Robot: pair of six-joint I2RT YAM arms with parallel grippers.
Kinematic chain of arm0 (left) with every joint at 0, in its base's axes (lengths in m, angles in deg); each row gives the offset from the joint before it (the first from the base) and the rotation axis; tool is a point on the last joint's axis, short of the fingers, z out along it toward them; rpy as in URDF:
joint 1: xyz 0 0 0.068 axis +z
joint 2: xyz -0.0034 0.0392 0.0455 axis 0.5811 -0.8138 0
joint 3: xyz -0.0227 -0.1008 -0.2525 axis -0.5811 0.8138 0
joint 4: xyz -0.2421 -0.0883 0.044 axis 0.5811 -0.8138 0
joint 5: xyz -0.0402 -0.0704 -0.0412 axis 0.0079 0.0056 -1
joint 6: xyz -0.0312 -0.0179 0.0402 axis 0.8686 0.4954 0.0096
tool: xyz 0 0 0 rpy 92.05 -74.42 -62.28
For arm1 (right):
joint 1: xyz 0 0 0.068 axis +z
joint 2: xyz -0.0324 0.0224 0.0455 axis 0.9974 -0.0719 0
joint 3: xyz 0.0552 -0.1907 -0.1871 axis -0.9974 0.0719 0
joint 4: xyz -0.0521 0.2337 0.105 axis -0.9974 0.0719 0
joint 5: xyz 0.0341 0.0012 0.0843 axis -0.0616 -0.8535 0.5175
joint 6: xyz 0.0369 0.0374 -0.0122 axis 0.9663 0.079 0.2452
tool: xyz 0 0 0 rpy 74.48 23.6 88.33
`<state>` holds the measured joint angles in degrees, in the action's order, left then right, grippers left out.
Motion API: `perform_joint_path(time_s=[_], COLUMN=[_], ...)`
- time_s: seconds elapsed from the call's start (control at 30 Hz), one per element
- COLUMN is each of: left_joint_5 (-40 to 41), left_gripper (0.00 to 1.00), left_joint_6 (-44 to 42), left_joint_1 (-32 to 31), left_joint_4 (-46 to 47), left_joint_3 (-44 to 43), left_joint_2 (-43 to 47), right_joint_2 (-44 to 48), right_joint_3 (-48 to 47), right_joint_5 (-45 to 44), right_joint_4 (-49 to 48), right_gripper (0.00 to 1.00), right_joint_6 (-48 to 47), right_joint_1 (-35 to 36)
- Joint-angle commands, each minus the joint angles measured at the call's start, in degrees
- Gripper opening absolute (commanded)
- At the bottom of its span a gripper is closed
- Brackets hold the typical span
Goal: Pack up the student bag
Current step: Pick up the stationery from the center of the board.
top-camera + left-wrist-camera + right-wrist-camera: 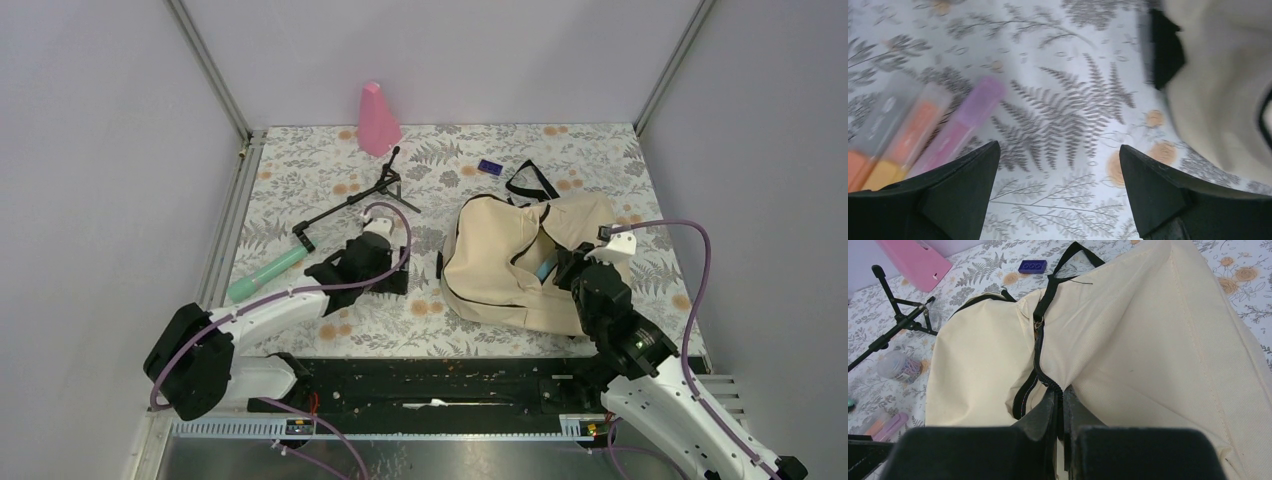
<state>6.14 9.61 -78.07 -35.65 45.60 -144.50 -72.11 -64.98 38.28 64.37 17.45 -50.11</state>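
Student bag (495, 270) looks soft, light and floppy, best taken by its zipper edge, where the right gripper (1062, 396) pinches shut; left gripper (1059, 152) gapes wide, empty

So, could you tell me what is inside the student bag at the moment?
The student bag is unzipped; the top view shows a light-blue item in its dark opening. Cream fabric covers the rest of the interior.

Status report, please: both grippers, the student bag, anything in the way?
Left gripper open, empty, above table. Right gripper shut on student bag at its zipper. Highlighters beside left gripper, outside bag.
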Motion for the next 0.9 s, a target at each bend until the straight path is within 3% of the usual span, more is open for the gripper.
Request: perform_joint_path(time_s=[0.0,0.4,0.87], left_joint_5=[4.9,8.4,6.6], left_gripper=[0.93,0.88,0.84], left_joint_6=[2.7,2.9,0.6], left_joint_1=[3.8,7.3,10.1], left_joint_4=[-4.0,-6.5,-3.8], left_joint_3=[0.1,-2.3,-3.7], left_joint_2=[1.5,-4.2,-8.0], right_joint_2=[1.6,1.8,2.9], right_joint_3=[0.0,0.4,0.0], right_joint_5=[-2.4,-2.7,-3.2], right_joint_4=[-4.3,-4.2,-2.8], right_gripper=[0.00,0.00,0.00], right_joint_6=[-0.4,-0.9,-0.9], right_joint_1=[-0.1,0.0,-0.1])
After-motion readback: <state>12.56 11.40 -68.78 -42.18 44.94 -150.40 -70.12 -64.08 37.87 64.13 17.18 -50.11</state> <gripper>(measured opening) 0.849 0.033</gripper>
